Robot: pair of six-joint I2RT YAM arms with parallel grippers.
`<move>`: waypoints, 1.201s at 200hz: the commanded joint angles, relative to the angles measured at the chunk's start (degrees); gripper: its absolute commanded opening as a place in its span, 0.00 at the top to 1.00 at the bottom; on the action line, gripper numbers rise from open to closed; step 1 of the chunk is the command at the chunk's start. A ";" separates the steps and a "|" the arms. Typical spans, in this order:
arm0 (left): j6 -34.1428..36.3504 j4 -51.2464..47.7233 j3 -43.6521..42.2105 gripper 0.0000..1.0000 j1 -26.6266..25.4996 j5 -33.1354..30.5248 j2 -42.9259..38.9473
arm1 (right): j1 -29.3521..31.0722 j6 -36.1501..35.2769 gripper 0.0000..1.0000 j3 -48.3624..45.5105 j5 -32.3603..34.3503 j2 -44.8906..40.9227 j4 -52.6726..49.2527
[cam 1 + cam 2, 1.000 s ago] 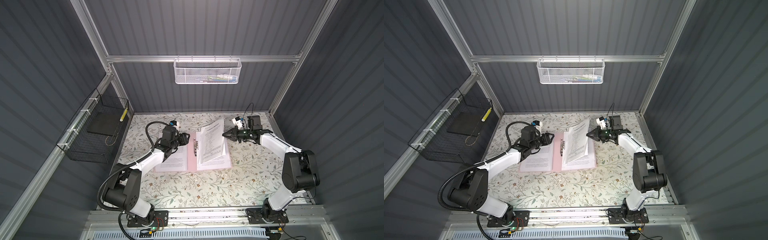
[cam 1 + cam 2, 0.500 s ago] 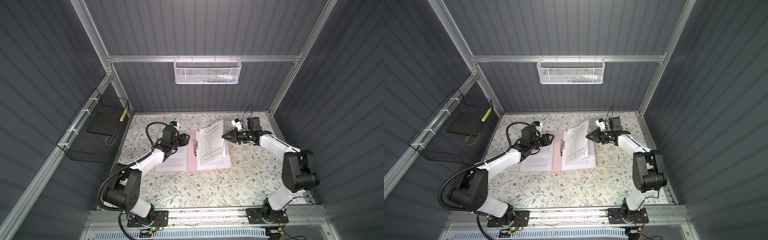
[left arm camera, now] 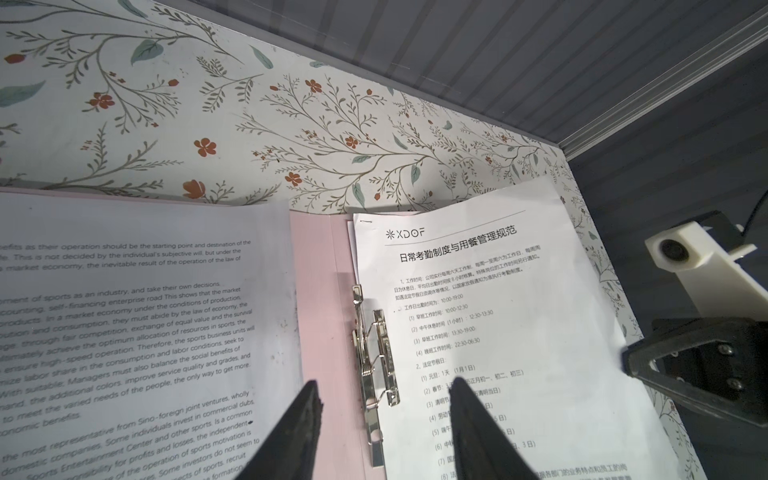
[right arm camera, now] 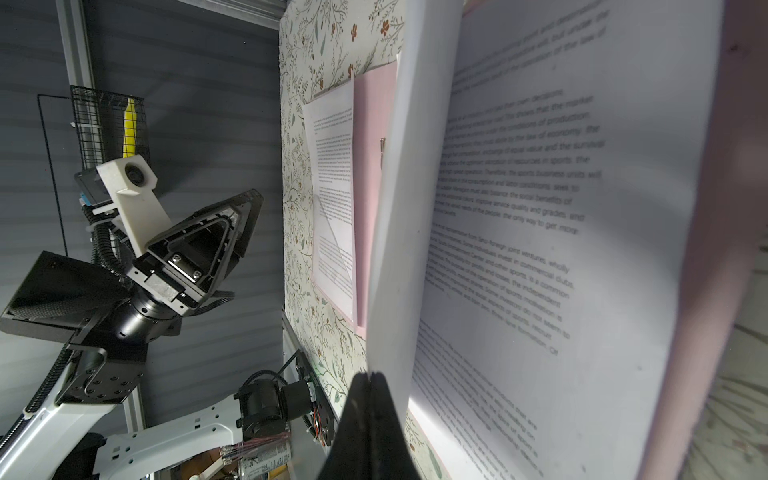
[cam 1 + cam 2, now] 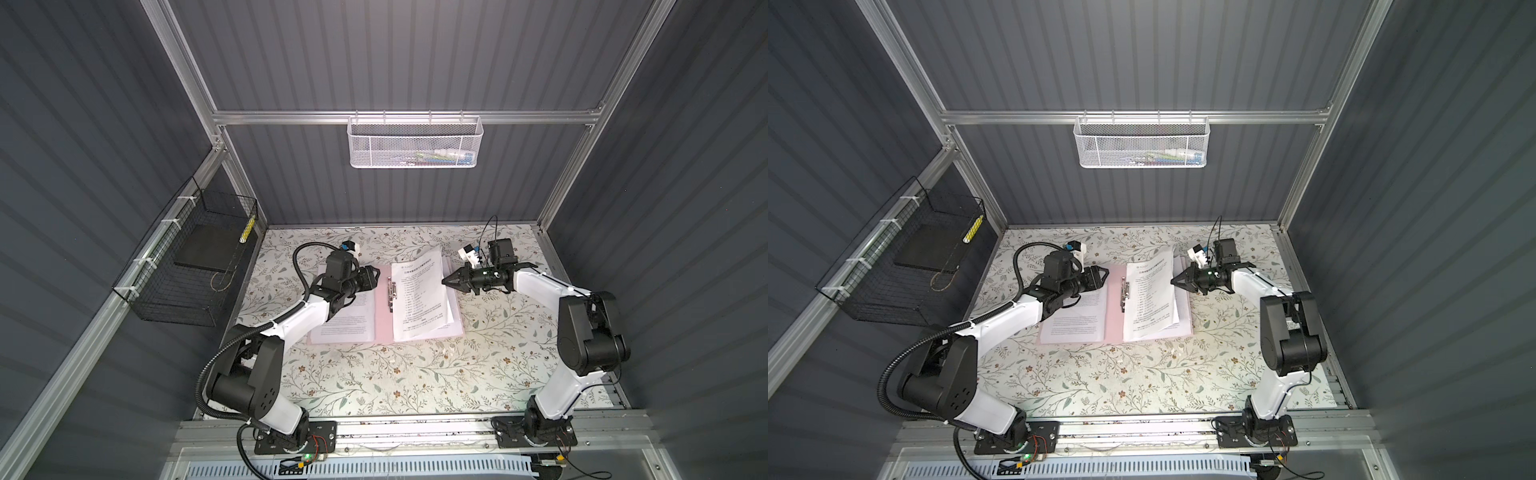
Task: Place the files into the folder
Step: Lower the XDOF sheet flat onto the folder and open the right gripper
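The pink folder (image 5: 382, 307) (image 5: 1113, 307) (image 3: 320, 291) lies open on the table, its metal clip (image 3: 374, 361) along the spine. One of the files (image 5: 353, 316) (image 3: 124, 311) rests on its left flap. More files lie on the right flap. The top one, a sheet with a logo header (image 5: 419, 291) (image 5: 1150, 291) (image 3: 478, 311), is raised at its right edge. My right gripper (image 5: 444, 281) (image 5: 1173, 282) (image 4: 370, 376) is shut on that edge. My left gripper (image 5: 376, 276) (image 5: 1104, 276) (image 3: 384, 384) hovers open over the spine, holding nothing.
A black wire basket (image 5: 199, 257) holding a black slab hangs on the left wall. A white mesh basket (image 5: 415, 143) hangs on the back wall. The table carries a floral cloth (image 5: 415, 374), with walls close on three sides.
The right gripper has sunk very slightly with the sheet's edge. The left gripper has stayed over the spine.
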 commanded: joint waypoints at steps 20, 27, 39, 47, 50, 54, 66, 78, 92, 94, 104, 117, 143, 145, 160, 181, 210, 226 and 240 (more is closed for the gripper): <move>1.58 -1.47 2.06 0.49 0.35 0.94 0.95 | 0.32 -3.83 1.00 3.13 2.72 1.49 -5.05; 1.64 -1.55 2.08 0.49 0.35 1.01 1.01 | 0.36 -3.66 1.00 3.08 2.76 1.76 -5.01; 1.60 -1.64 2.11 0.49 0.35 0.93 1.16 | 0.37 -3.43 1.00 3.02 2.82 2.25 -4.99; 1.71 -1.73 2.23 0.49 0.35 0.92 1.25 | 0.45 -3.23 1.00 2.91 2.97 2.45 -5.06; 1.72 -1.78 2.25 0.49 0.35 0.93 1.27 | 0.46 -3.21 1.00 2.95 3.17 2.50 -5.05; 1.81 -1.82 2.33 0.49 0.35 0.85 1.27 | 0.46 -3.00 1.00 2.87 3.43 2.50 -5.18; 1.77 -1.80 2.40 0.48 0.35 0.76 1.36 | 0.71 -2.76 1.00 2.91 4.80 2.14 -6.06; 1.77 -1.99 2.56 0.49 0.35 0.68 1.45 | 1.06 -3.06 0.91 3.10 7.22 1.57 -7.25; 1.79 -1.99 2.68 0.49 0.35 0.58 1.67 | 1.07 -3.19 0.73 3.18 8.12 1.01 -7.89; 1.75 -2.06 2.69 0.49 0.35 0.58 1.70 | 1.07 -3.11 0.68 3.21 8.45 0.95 -7.94; 1.80 -2.15 2.78 0.49 0.35 0.50 1.80 | 1.08 -3.30 0.51 3.39 9.82 0.43 -9.37; 1.68 -2.04 2.83 0.48 0.40 0.49 1.80 | 1.07 -3.38 0.36 3.90 12.69 -0.38 -10.65; 2.61 -3.29 3.69 0.48 0.52 0.06 1.73 | 0.90 -4.41 0.23 5.43 16.60 -1.62 -13.45; 2.81 -3.55 3.80 0.48 0.57 0.06 1.72 | 0.90 -4.58 0.22 5.62 16.88 -1.64 -13.79; 4.07 -4.92 4.35 0.49 1.49 -0.11 1.13 | 0.89 -5.64 0.19 6.82 19.63 -2.35 -16.18; 4.82 -5.81 4.18 0.49 3.70 -0.23 -0.25 | 0.89 -6.74 0.19 7.16 22.10 -3.16 -17.72; 6.44 -8.48 4.36 0.49 6.09 -2.35 -1.92 | 0.96 -6.48 0.23 6.67 22.01 -3.09 -16.96; 7.72 -11.02 4.81 0.49 6.58 -4.27 -2.49 | 1.39 -5.45 0.33 6.76 21.12 -3.00 -15.85; 8.81 -12.99 4.66 0.49 7.08 -6.15 -3.36 | 2.46 -4.31 0.50 6.86 20.60 -3.16 -14.56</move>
